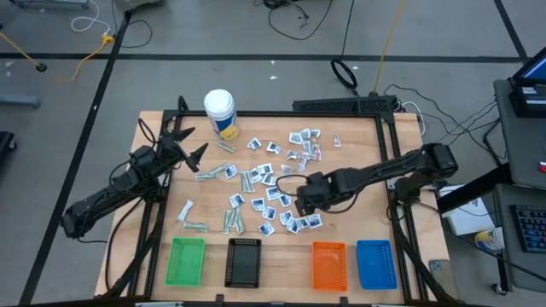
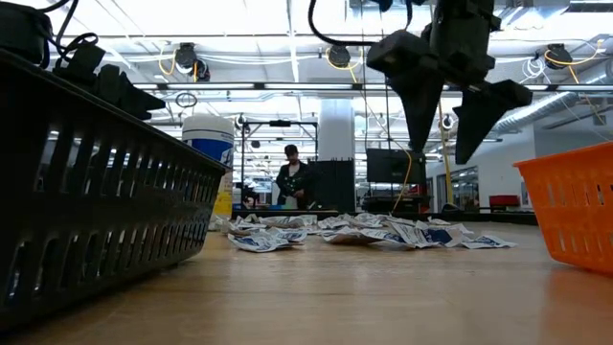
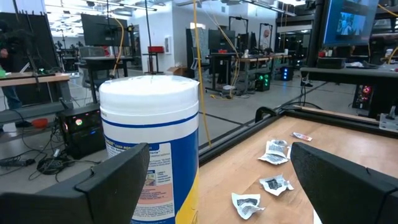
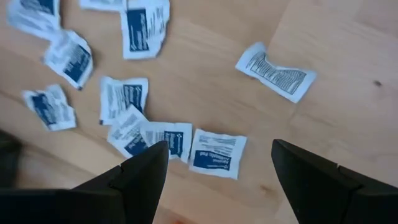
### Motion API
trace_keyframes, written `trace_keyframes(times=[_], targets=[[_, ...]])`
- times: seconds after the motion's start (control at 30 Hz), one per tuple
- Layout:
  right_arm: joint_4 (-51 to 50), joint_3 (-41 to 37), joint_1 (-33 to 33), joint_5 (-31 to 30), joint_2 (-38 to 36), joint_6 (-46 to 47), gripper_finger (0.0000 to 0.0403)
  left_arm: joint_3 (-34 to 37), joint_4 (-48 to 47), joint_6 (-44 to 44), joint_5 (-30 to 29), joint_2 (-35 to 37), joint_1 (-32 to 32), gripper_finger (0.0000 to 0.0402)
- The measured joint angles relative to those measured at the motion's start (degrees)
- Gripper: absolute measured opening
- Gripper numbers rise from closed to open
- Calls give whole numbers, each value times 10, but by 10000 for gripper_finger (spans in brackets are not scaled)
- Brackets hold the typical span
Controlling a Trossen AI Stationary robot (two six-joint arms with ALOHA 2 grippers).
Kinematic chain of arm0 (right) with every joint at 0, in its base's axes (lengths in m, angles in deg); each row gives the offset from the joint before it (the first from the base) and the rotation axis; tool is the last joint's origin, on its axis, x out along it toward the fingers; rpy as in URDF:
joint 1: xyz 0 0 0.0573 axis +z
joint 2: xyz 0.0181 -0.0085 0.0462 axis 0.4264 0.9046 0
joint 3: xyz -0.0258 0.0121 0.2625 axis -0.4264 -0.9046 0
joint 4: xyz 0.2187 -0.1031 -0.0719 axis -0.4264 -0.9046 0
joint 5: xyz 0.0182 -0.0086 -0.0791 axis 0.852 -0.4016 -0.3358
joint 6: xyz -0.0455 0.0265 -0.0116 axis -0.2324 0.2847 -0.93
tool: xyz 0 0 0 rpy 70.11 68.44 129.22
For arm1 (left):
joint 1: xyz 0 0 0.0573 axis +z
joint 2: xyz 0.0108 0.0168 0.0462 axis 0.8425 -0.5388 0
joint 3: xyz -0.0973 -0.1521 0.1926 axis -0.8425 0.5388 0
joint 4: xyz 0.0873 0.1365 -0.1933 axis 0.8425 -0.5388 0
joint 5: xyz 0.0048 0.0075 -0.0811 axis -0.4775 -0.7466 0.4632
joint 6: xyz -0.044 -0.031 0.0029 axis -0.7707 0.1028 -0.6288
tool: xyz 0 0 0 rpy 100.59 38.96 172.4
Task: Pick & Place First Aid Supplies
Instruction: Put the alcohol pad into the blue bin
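Observation:
The first aid supplies point(image 1: 269, 183), small white-and-blue sachets and longer pale strips, lie flat and scattered over the middle of the wooden table. My right gripper point(image 1: 302, 202) hangs open above the near right part of the scatter, fingers pointing steeply down and clear of the table. In the right wrist view one white-and-blue sachet point(image 4: 216, 152) lies on the wood below the gap between the fingers, untouched. My left gripper point(image 1: 193, 147) waits open and level at the table's left, facing the white bottle point(image 3: 152, 143).
A green tray point(image 1: 186, 261), a black tray point(image 1: 244, 262), an orange tray point(image 1: 328, 265) and a blue tray point(image 1: 376, 263) stand in a row along the near edge. The white bottle point(image 1: 220, 112) stands at the far left. A person point(image 2: 290, 182) stands in the room beyond the table.

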Motion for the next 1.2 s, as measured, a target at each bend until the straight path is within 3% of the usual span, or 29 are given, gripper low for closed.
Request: trace_keyframes(times=[0.4,0.8,0.93,1.2], targets=[[-1,0,42,-27,91,2,279,0,0,0,0,0,0,397],[24,0,44,-28,143,-25,271,0,0,0,0,0,0,397],[29,0,44,-28,143,-15,233,0,0,0,0,0,0,397],[33,0,44,-24,144,8,116,0,0,0,0,0,0,397]])
